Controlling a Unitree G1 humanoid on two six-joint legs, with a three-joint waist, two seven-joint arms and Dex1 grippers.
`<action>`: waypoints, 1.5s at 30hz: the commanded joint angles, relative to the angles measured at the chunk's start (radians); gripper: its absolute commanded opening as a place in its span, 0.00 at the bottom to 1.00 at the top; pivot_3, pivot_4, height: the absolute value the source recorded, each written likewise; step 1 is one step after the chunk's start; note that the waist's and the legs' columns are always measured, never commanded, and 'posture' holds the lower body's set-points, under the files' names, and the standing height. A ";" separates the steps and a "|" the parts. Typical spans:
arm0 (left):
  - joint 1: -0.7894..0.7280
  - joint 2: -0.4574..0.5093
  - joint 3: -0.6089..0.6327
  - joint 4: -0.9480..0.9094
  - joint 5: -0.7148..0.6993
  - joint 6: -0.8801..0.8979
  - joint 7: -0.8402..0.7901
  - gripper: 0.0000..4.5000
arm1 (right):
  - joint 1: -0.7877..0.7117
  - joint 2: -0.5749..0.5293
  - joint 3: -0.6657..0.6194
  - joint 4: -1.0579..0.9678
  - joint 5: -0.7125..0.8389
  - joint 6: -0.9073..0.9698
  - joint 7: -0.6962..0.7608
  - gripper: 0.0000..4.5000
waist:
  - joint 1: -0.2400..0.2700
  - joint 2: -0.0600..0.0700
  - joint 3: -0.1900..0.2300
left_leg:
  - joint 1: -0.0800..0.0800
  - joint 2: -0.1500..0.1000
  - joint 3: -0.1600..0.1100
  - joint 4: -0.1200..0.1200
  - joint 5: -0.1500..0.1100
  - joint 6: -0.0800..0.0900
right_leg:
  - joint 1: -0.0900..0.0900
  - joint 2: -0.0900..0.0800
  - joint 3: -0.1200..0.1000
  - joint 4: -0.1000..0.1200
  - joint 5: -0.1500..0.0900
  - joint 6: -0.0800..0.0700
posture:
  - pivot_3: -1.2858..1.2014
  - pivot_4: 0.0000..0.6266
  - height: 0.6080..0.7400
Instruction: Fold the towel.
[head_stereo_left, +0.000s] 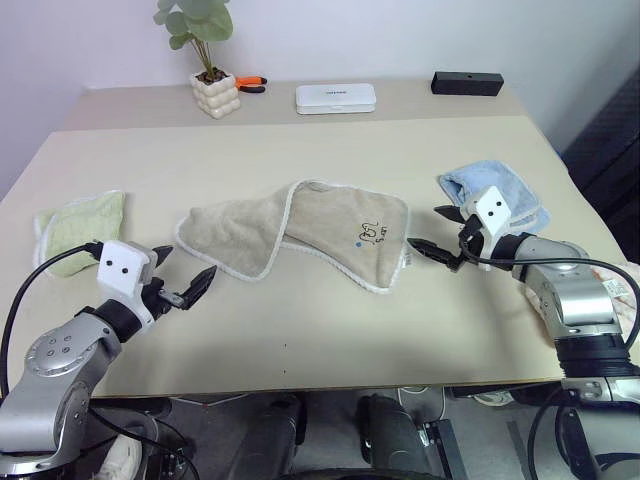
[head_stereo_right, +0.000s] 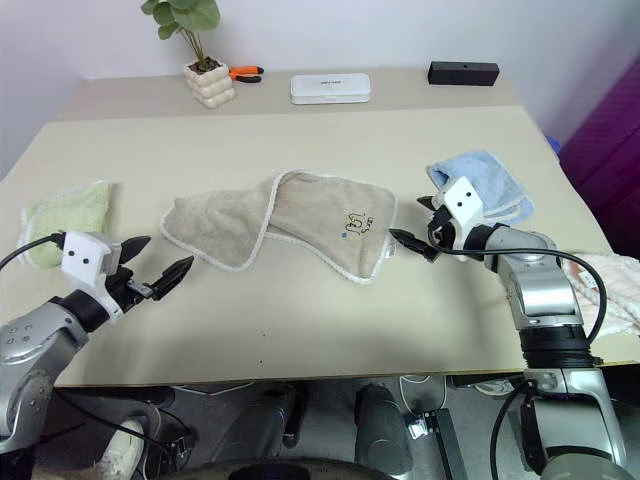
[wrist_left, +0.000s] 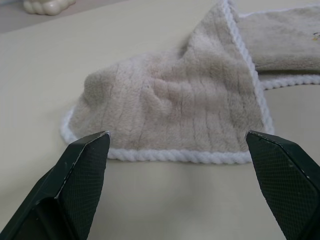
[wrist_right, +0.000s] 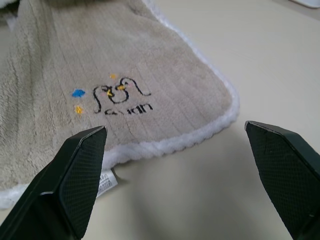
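The towel (head_stereo_left: 300, 235), beige terry with white stitched edging, lies crumpled across the middle of the table. Its left part is folded over itself, and a small dark print with a blue dot (wrist_right: 78, 93) faces up near its right corner. My left gripper (head_stereo_left: 185, 268) hovers open just short of the towel's left end (wrist_left: 175, 100), with nothing between its fingers. At the towel's right corner (wrist_right: 220, 120), my right gripper (head_stereo_left: 428, 228) is also open and empty, its fingers either side of the white edging. A small label pokes out under that edge.
A light green folded cloth (head_stereo_left: 78, 228) lies at the left edge and a light blue folded cloth (head_stereo_left: 505, 190) just behind my right gripper. Along the back stand a potted plant (head_stereo_left: 215, 92), orange pliers (head_stereo_left: 250, 84), a white case (head_stereo_left: 335, 97) and a black box (head_stereo_left: 467, 82).
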 joint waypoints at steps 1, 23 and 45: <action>-0.016 -0.003 0.000 -0.036 -0.008 0.000 0.011 0.99 | -0.016 0.014 0.000 -0.053 0.004 -0.007 -0.014 1.00 | -0.002 0.000 0.000 | 0.000 0.000 0.000 0.000 0.000 0.000 | 0.000 0.000 0.000 0.000 0.000 0.000 | 0.52 0.24 0.94; -0.266 0.019 -0.445 0.166 0.271 0.004 0.005 0.99 | 0.003 0.090 0.011 -0.204 0.037 0.080 -0.090 1.00 | 0.018 0.000 0.000 | 0.000 0.003 0.001 0.000 0.000 0.000 | -0.001 0.005 0.002 0.000 0.002 0.002 | 0.52 0.24 0.94; -0.197 -0.004 -0.245 0.271 0.289 -0.127 0.053 0.01 | -0.279 0.177 0.105 0.180 -0.082 0.081 -0.193 1.00 | -0.006 0.000 0.000 | 0.001 0.008 0.004 0.000 0.000 -0.001 | -0.002 0.008 0.002 0.001 0.006 0.000 | 0.52 0.24 0.94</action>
